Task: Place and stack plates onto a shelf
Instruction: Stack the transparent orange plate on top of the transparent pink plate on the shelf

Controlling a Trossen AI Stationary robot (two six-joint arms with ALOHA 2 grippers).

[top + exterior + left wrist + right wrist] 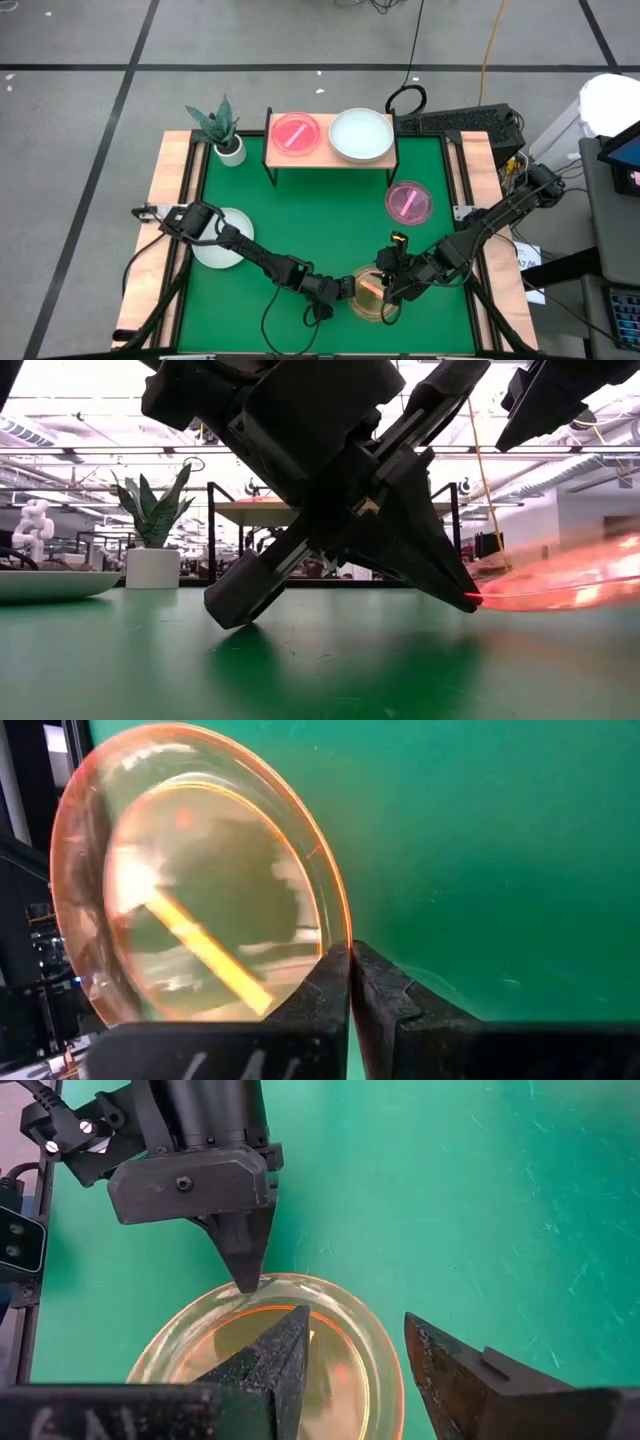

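A small translucent amber plate (368,297) with a stripe tilts up off the green mat near the table's near edge, also in the left wrist view (190,880). My left gripper (352,290) is shut at its rim on the plate's left side. My right gripper (355,1318) is open over the plate; one finger hangs over the dish's inside and the other outside its rim. I cannot tell whether they touch it. The shelf (324,158) carries a pink plate (295,134) and a pale plate (361,134). My left gripper meets the amber plate's rim (340,925) with its shut fingertips (247,1283), slanting down from the table's left side. In the low view the plate (560,580) seems to rise away from that spot. Whether the rim is pinched or only pressed, I cannot tell.
Another pink translucent plate (408,202) lies on the mat to the right of the shelf. A white plate (222,248) rests at the mat's left, partly under my left arm. A potted plant (222,130) stands left of the shelf. Bare mat lies between shelf and grippers.
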